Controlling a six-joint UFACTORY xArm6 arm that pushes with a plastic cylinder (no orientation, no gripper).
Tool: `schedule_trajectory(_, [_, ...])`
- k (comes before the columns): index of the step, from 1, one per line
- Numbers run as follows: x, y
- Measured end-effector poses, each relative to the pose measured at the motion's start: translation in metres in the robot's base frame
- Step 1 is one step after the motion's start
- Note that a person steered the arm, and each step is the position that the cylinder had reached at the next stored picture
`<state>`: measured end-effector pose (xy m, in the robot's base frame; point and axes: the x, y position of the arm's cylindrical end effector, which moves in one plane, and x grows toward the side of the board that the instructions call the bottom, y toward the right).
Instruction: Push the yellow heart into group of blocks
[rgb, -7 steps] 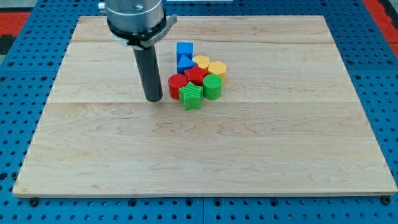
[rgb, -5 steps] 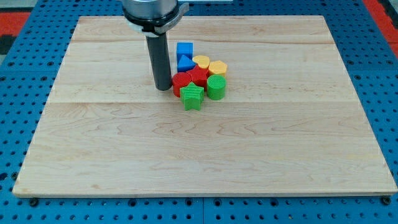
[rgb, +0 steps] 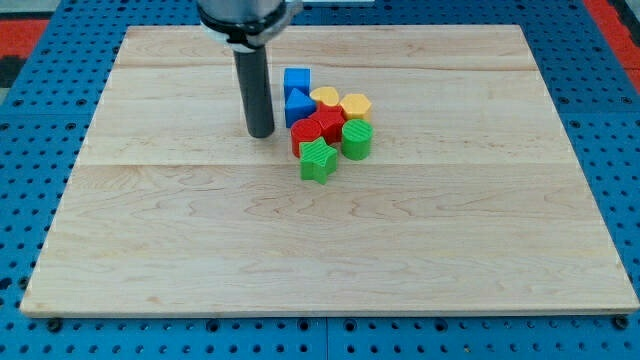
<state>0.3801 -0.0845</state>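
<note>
The yellow heart (rgb: 323, 97) sits in a tight cluster of blocks in the upper middle of the wooden board (rgb: 200, 250). Beside it on the right is a yellow hexagon (rgb: 356, 106). A blue cube (rgb: 297, 80) and a blue triangle (rgb: 298, 104) lie at the cluster's left. A red cylinder (rgb: 306, 134) and a red star-like block (rgb: 330, 126) lie in the middle, a green cylinder (rgb: 357, 139) at the right and a green star (rgb: 319, 160) at the bottom. My tip (rgb: 260, 132) stands just left of the red cylinder, a small gap apart.
The board lies on a blue pegboard surface (rgb: 30, 200) that surrounds it on all sides. The arm's light grey housing (rgb: 245, 12) hangs over the board's top edge.
My tip moved right toward the cluster, then slightly up and back. The red cylinder, green star and green cylinder shifted a little to the right.
</note>
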Motion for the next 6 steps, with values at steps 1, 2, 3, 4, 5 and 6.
schedule_trajectory(1, [-0.043,-0.020])
schedule_trajectory(2, [-0.097,-0.024])
schedule_trajectory(3, [-0.130,0.005])
schedule_trajectory(4, [-0.132,0.070])
schedule_trajectory(5, [-0.120,0.111])
schedule_trajectory(6, [-0.105,0.111])
